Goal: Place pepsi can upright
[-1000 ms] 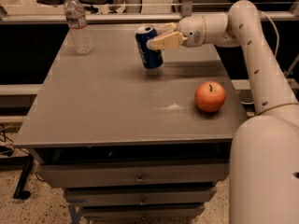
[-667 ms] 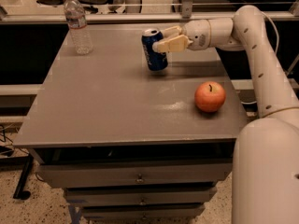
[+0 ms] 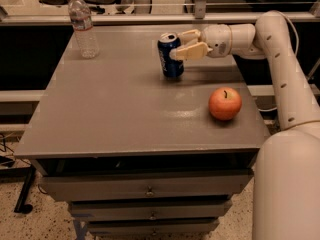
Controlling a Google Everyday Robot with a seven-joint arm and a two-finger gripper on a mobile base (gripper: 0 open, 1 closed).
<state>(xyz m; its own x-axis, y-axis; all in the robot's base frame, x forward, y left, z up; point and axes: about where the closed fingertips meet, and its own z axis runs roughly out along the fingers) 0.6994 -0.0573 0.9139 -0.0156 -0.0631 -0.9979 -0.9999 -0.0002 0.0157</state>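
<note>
The pepsi can [image 3: 169,59], blue with a silver top, stands upright at the back middle of the grey table [image 3: 115,119]. Its base is on or just above the table top. My gripper [image 3: 183,45] reaches in from the right at the height of the can's upper half. One finger is behind the can's rim and the other is across its front right side, and the fingers are opening to let go of the can. The white arm [image 3: 280,59] runs off to the right.
A red apple [image 3: 225,103] sits on the table's right side, in front of the arm. A clear plastic water bottle [image 3: 82,26] stands at the back left corner. The table has drawers [image 3: 147,189] below its front edge. A railing runs behind the table.
The gripper has carried the can slightly right and down. The can has gone from tilted and raised to upright at the table top.
</note>
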